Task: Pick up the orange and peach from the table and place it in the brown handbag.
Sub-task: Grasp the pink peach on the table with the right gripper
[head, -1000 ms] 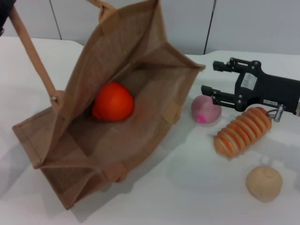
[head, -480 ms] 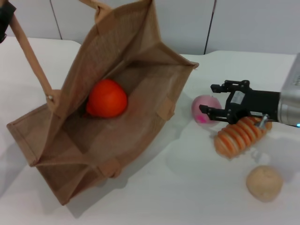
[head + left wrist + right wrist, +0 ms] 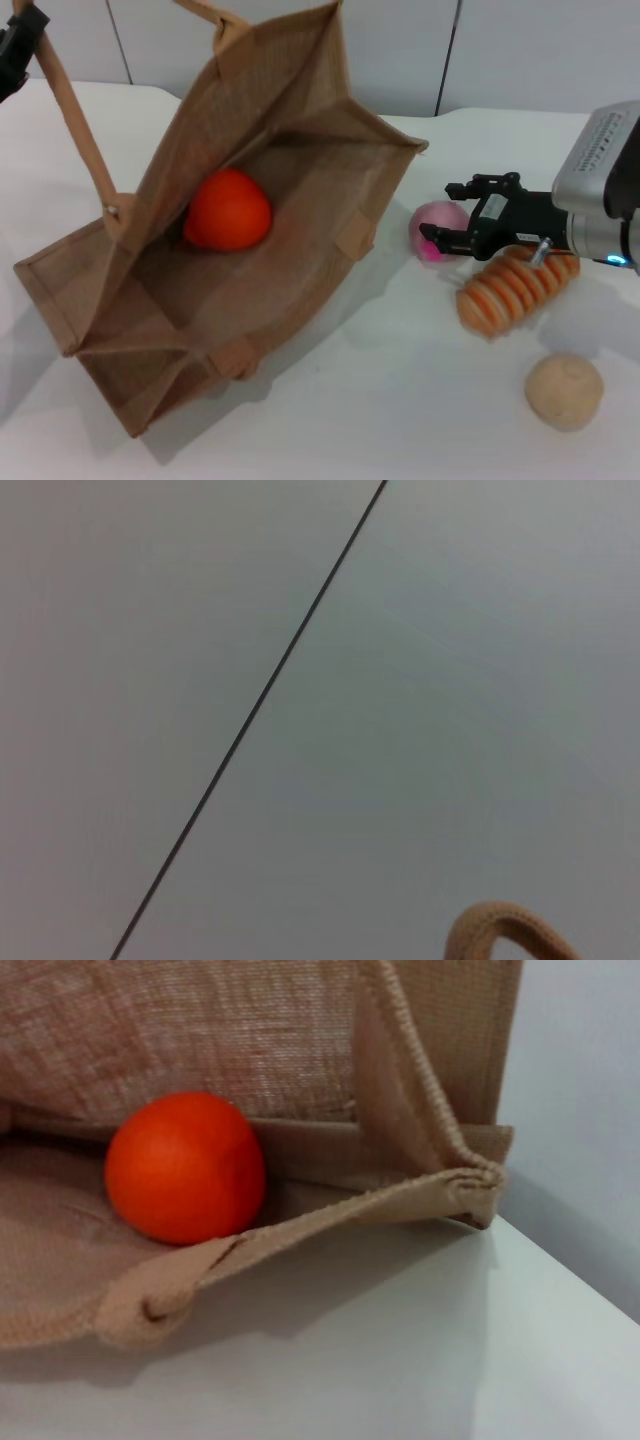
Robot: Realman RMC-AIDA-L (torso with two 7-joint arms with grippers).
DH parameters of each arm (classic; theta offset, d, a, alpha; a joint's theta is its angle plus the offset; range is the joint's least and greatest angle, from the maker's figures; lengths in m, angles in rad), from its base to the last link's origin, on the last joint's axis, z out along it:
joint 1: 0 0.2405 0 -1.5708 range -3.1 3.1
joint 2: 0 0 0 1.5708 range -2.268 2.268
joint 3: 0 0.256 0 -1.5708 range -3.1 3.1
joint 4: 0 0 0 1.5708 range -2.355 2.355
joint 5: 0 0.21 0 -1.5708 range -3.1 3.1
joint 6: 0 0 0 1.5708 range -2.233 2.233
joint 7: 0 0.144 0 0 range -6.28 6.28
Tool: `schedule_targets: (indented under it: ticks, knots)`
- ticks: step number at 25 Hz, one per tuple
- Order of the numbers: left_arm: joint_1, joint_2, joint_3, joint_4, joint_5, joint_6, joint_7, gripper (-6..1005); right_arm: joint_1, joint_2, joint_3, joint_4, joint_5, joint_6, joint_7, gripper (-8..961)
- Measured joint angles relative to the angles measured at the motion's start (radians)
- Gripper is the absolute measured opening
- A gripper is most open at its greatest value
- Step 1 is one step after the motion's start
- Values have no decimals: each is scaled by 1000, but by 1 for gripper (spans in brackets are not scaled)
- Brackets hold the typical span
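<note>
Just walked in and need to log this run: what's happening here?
A two-armed robot is packing fruit into the brown handbag, which lies tipped open on the white table. The orange already sits inside it. The right gripper is open around the peach, which rests on the table beside the bag, not lifted. The left gripper is at the upper left, at one bag handle. A ridged spiral bread and a beige ball lie nearby.

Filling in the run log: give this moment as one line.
orange: inside brown handbag | peach: on table | right gripper: open around peach | left gripper: holding bag handle
</note>
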State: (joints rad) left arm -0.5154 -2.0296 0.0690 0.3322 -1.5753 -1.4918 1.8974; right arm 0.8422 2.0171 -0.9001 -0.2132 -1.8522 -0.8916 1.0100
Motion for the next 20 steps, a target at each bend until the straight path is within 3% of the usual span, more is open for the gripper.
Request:
schedule_targets:
  ticks: [12, 20]
  knots:
    - [-2, 0, 1, 0, 9, 1, 0, 119, 17, -3, -3, -9, -116, 13, 172, 658]
    - [0, 0, 0, 1, 9, 1, -1, 119, 18, -3, -3, -10, -117, 5, 184, 515]
